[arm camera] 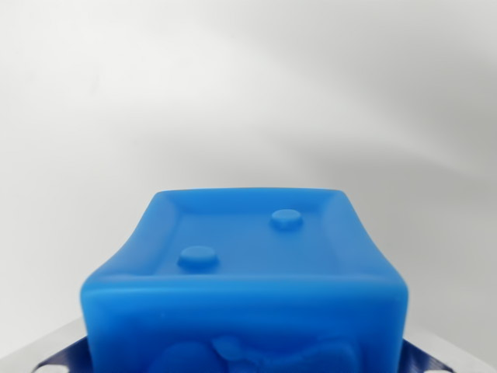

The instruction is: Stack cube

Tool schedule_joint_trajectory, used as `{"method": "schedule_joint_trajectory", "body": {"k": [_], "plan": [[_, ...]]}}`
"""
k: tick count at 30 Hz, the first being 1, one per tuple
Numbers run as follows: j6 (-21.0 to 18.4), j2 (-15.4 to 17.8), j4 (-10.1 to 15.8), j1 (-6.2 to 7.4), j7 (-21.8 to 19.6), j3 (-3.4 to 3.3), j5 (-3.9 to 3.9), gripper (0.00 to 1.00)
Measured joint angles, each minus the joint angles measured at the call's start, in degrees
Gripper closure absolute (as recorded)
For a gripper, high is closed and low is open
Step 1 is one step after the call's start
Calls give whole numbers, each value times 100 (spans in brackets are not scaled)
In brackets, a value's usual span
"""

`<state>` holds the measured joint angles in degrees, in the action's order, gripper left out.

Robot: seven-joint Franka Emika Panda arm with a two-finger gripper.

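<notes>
A blue cube (pixel 248 256) fills the lower middle of the wrist view, very close to the camera. The face turned toward the background has a raised rim and two round studs, and the near face carries a moulded relief. My gripper (pixel 245 361) sits at the bottom edge. One dark blue padded finger (pixel 58 359) presses the cube from the wrist view's left and the other finger (pixel 425 362) from the right, so it is shut on the cube. No second cube is in sight, and whatever lies beneath the held cube is hidden.
Behind the cube there is only a plain, blurred white-grey surface (pixel 248 85), darker toward the upper right. No edges or other objects show.
</notes>
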<state>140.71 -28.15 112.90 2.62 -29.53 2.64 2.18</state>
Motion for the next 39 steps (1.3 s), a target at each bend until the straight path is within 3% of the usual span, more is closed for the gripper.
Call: {"method": "schedule_joint_trajectory", "body": {"k": [39], "plan": [[96,428,514,-538,-7,-163,-126,100]]}}
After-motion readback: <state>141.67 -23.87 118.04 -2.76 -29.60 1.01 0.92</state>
